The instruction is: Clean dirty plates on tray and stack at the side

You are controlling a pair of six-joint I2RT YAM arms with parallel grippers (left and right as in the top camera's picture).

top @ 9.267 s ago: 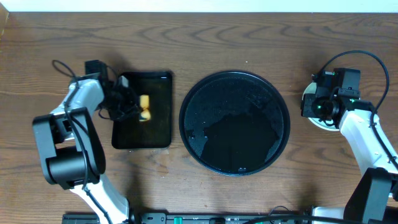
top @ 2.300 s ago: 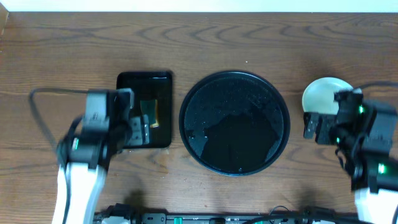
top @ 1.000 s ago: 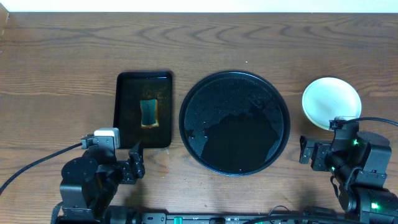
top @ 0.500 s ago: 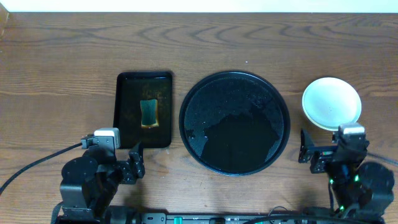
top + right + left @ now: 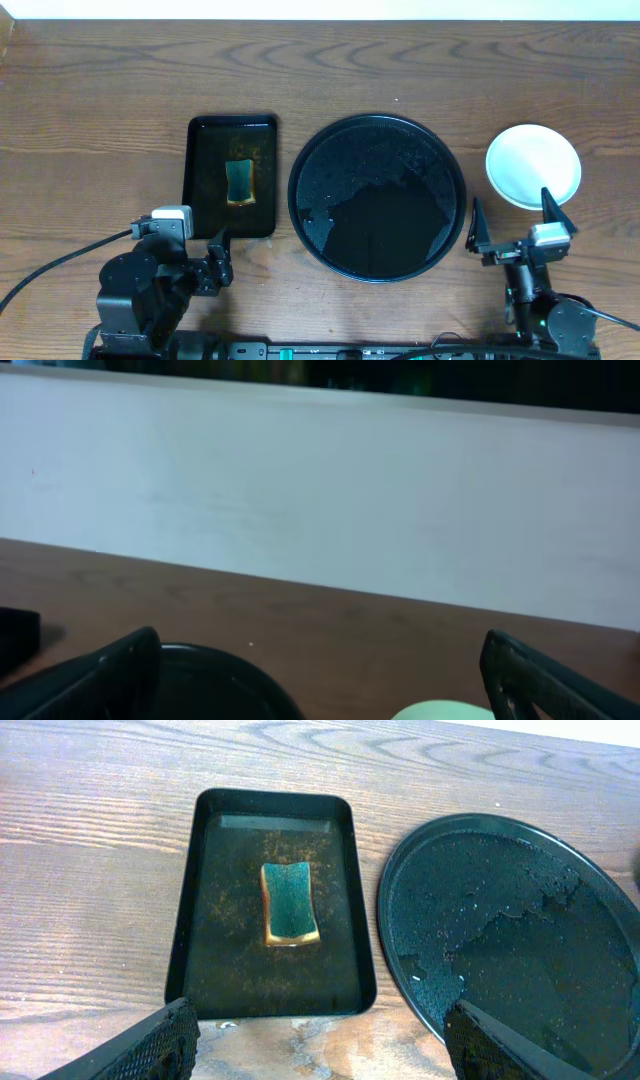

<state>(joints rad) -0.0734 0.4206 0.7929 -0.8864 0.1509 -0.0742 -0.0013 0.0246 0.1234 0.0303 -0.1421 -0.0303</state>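
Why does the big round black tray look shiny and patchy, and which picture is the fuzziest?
Overhead: the tray mirrors the light, with a pale speckled sheen over its upper half and a darker patch below. Left wrist: the same sheen shows with a jagged edge, and the sponge looks sharp. Right wrist: the fuzziest, soft and dim, with only a sliver of the plate at the bottom.

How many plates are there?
1. A white plate sits on the table, right of the round tray. No plate is on the tray. Others could be stacked under it; from above I cannot tell.
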